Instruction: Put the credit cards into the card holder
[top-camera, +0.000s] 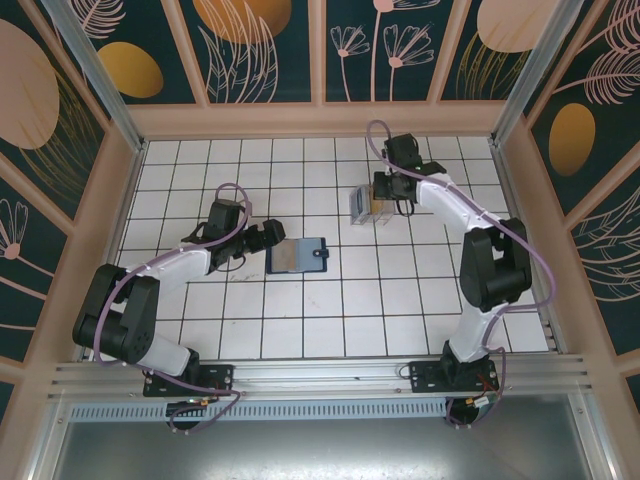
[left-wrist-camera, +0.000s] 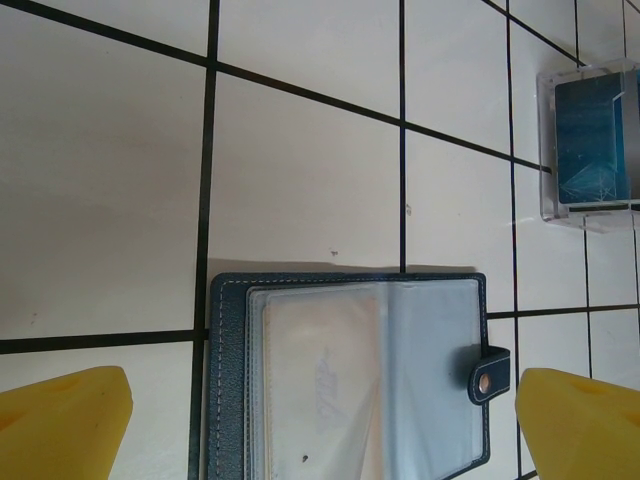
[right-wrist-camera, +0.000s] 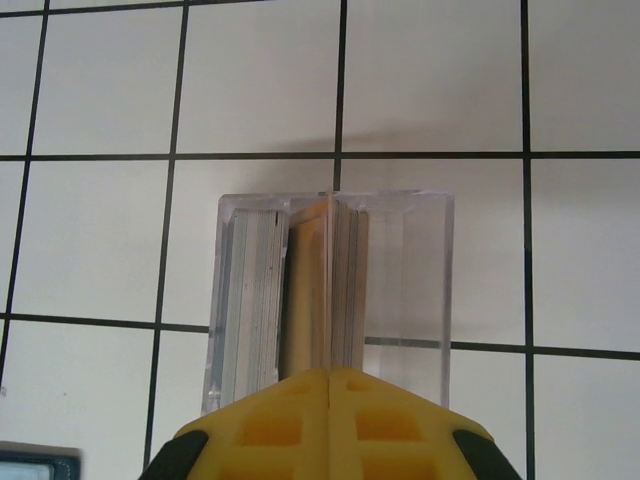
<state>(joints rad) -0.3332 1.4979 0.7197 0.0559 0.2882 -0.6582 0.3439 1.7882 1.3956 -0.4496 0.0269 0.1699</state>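
Observation:
The navy card holder (top-camera: 298, 254) lies open on the tiles, its clear sleeves up and its snap tab (left-wrist-camera: 490, 375) to the right. A pale card (left-wrist-camera: 315, 385) shows through the left sleeve. My left gripper (left-wrist-camera: 320, 420) hovers open just over it, with one yellow finger (left-wrist-camera: 60, 425) off each side. The credit cards (right-wrist-camera: 255, 290) stand on edge in a clear tray (right-wrist-camera: 425, 280): a grey stack, a yellow-orange one, then more. My right gripper (right-wrist-camera: 330, 385) is shut, its tips above these cards. Whether a card is pinched between them I cannot see.
The clear tray (top-camera: 358, 205) sits about two tiles beyond and to the right of the card holder, and a blue card (left-wrist-camera: 590, 135) shows through its wall. White tiled floor spreads all round, fenced by patterned walls (top-camera: 320, 110).

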